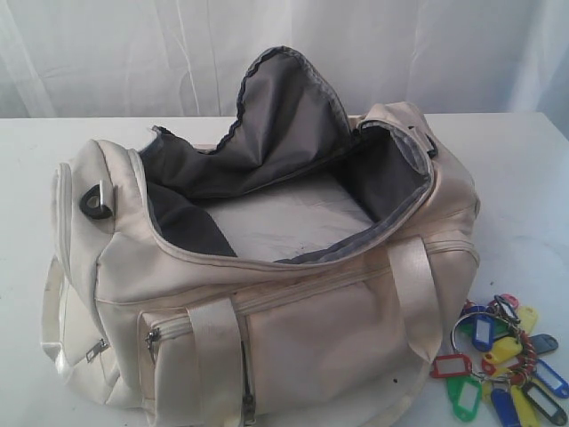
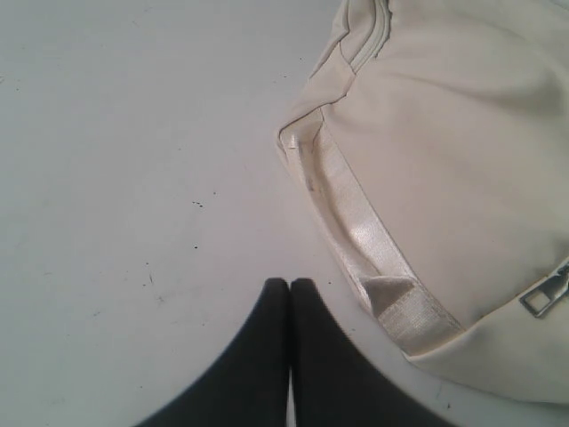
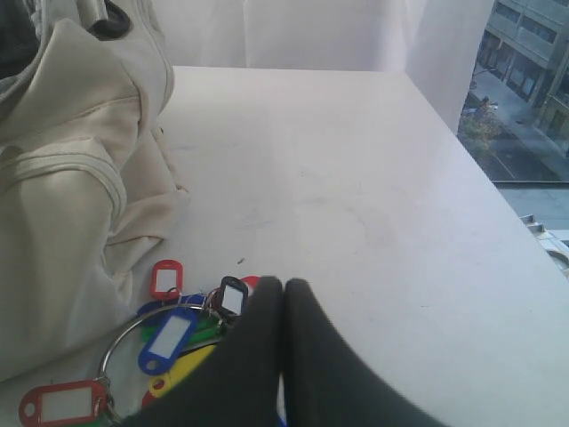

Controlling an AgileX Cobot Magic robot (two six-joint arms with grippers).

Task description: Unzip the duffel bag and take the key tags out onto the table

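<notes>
The cream duffel bag (image 1: 267, 302) lies on the white table (image 1: 524, 178) with its curved top zipper undone and the grey-lined flap (image 1: 284, 116) folded up; the inside looks bare. The key tags (image 1: 502, 365), red, blue, yellow and green on a metal ring, lie on the table by the bag's right end. No arm shows in the exterior view. My right gripper (image 3: 283, 283) is shut and empty, just above the key tags (image 3: 169, 334), part of which its fingers hide. My left gripper (image 2: 290, 283) is shut and empty over bare table beside the bag's end strap (image 2: 364, 240).
White curtains (image 1: 133, 53) hang behind the table. The table's far right edge (image 3: 498, 187) drops off toward a window with buildings outside. A black strap ring (image 1: 94, 202) sits on the bag's left end, and small zipped pockets (image 1: 169, 334) face the front.
</notes>
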